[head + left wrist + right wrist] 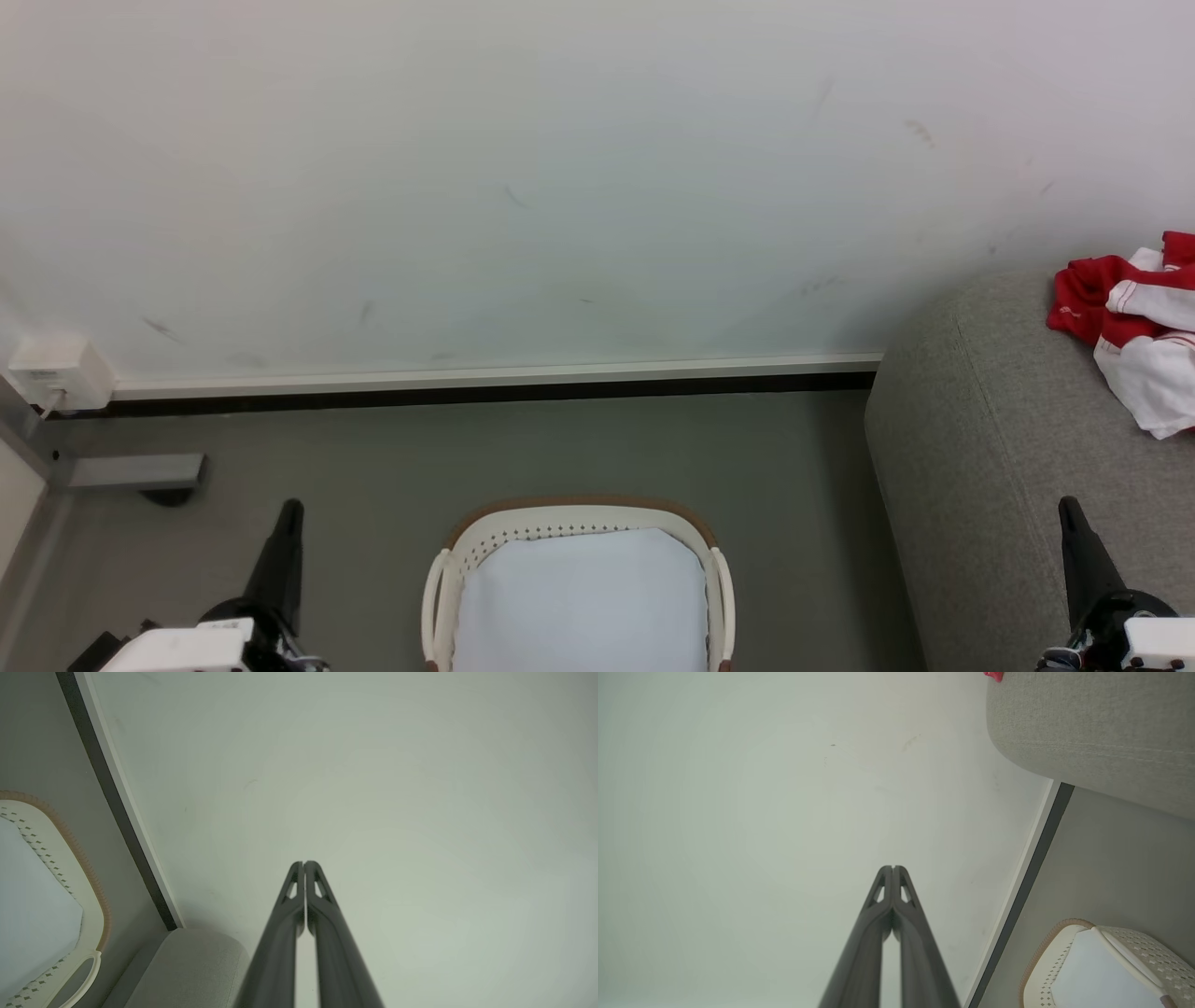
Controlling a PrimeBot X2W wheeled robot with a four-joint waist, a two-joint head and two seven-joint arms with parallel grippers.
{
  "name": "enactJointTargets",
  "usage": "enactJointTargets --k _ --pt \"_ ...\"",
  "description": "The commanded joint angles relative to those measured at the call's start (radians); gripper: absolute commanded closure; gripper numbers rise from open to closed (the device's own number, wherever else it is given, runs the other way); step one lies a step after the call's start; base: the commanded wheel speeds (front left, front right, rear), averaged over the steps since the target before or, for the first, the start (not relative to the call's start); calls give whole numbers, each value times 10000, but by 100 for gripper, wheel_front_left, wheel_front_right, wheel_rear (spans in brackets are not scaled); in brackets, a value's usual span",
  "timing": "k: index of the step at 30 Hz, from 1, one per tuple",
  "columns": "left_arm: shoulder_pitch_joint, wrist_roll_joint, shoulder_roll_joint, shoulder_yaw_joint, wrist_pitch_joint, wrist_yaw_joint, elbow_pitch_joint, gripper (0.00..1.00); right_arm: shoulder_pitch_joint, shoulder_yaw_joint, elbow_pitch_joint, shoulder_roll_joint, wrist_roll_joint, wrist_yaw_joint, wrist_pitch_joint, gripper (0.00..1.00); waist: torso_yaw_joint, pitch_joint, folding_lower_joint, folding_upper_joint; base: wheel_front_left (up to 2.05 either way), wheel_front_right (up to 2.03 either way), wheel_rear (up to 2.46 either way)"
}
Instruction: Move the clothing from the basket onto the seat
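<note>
Left pincer and right pincer, both closed empty, flank the basket; clothing lies on seat.

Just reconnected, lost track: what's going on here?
Nothing is being handled. The red and white clothing lies crumpled on the grey seat. The basket on the floor has its white liner, with no clothing in the part seen. The left gripper and right gripper are shut, empty.

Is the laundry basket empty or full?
Empty as far as shown: the basket holds just its white liner, and the red-and-white clothing lies crumpled on the grey sofa.
</note>
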Motion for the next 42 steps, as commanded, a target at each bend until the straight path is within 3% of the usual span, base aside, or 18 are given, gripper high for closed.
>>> enactJointTargets --k 1,42 --pt "-79 -141 20 16 36 9 -39 100 -132 -37 -41 -78 17 -21 30 100 0 0 0 0 0 0 0" --pt "-78 -143 20 15 35 9 -38 100 -132 -36 -41 -78 16 -21 29 100 0 0 0 0 0 0 0"
